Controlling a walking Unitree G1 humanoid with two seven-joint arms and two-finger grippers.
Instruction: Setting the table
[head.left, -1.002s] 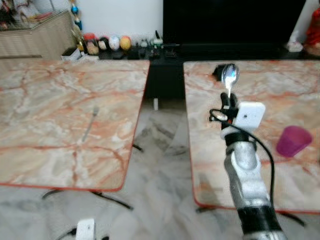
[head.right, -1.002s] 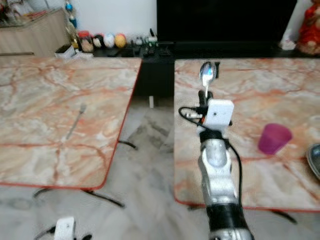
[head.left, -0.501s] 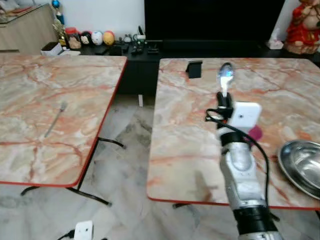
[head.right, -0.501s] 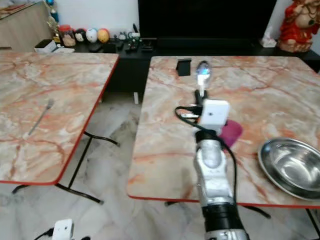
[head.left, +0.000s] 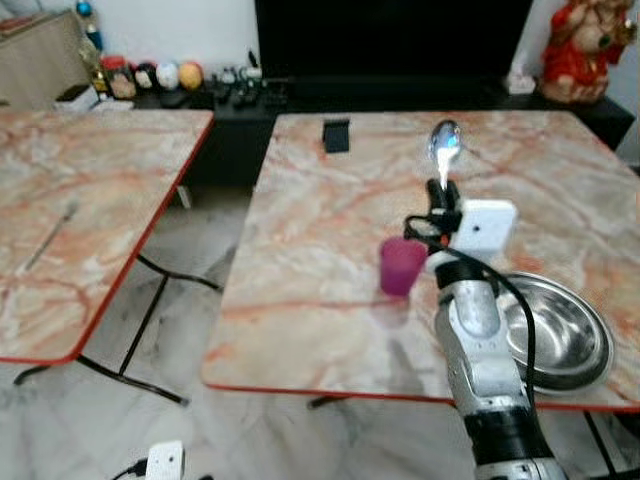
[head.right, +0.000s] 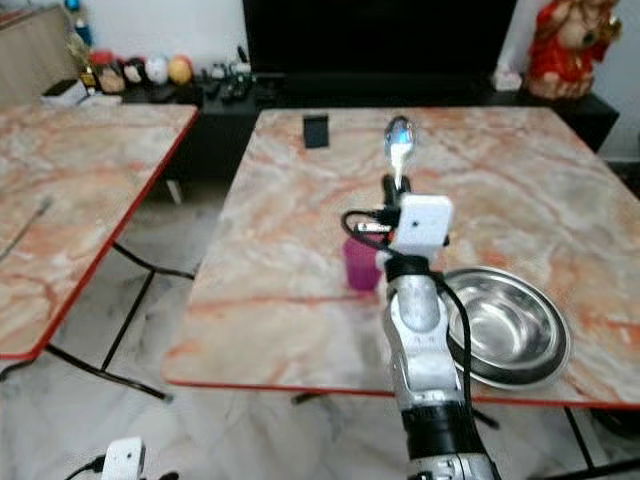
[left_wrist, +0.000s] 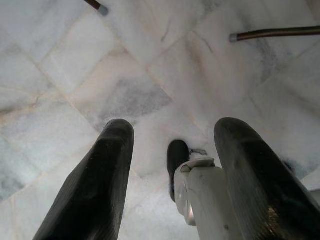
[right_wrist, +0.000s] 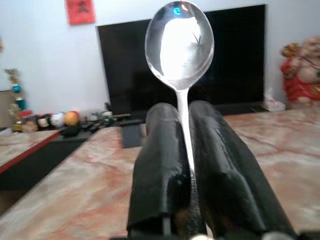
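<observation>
A silver spoon (head.left: 444, 146) stands upright, bowl up, with my right gripper (head.left: 440, 200) shut on its handle; the wrist view shows the handle pinched between both black fingers (right_wrist: 160, 160). The arm is raised over the near edge of the right marble table (head.left: 320, 270). On that table a purple cup (head.left: 402, 266) stands just left of the arm, and a steel bowl (head.left: 565, 330) sits to its right near the front edge. A fork (head.left: 48, 234) lies on the left marble table (head.left: 60, 170). My left gripper (left_wrist: 172, 145) hangs open over the floor.
A small black object (head.left: 337, 135) stands at the right table's far side. A gap of tiled floor (head.left: 170, 290) with table legs separates both tables. Behind are a dark TV cabinet with ornaments (head.left: 150, 76) and a red figurine (head.left: 582, 45).
The camera has swung to the right: the right table now fills the view, and the bowl and cup sit closer to centre. The spoon stays held upright in the right gripper.
</observation>
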